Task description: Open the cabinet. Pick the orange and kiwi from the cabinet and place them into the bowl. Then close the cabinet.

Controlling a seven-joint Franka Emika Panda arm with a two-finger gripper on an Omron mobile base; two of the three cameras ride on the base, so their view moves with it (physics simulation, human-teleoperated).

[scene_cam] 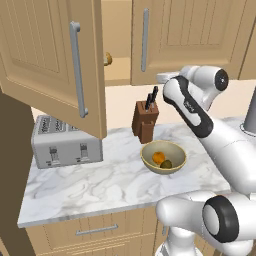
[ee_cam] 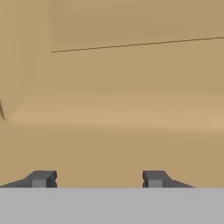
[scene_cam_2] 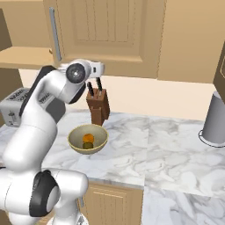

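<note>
The cabinet's left door [scene_cam: 55,55] stands swung wide open towards me, while its right door [scene_cam: 190,30] is closed. On the counter sits the bowl [scene_cam: 150,162], with the orange [scene_cam: 158,157] and the kiwi [scene_cam: 166,163] lying side by side inside it; from the other side they appear as the orange [scene_cam_2: 87,138] and the kiwi [scene_cam_2: 88,145] in the bowl [scene_cam_2: 74,143]. My arm is raised above the knife block, at the level of the cabinet's bottom edge. My gripper [ee_cam: 98,179] is open, empty, and faces a plain light-wood surface.
A knife block [scene_cam: 145,121] stands just behind the bowl and a toaster [scene_cam: 65,142] sits under the open door. A tan-brown roundish item [scene_cam: 107,59] lies on the cabinet shelf. A grey cylinder [scene_cam_2: 215,123] stands far right on the marble counter [scene_cam: 100,180].
</note>
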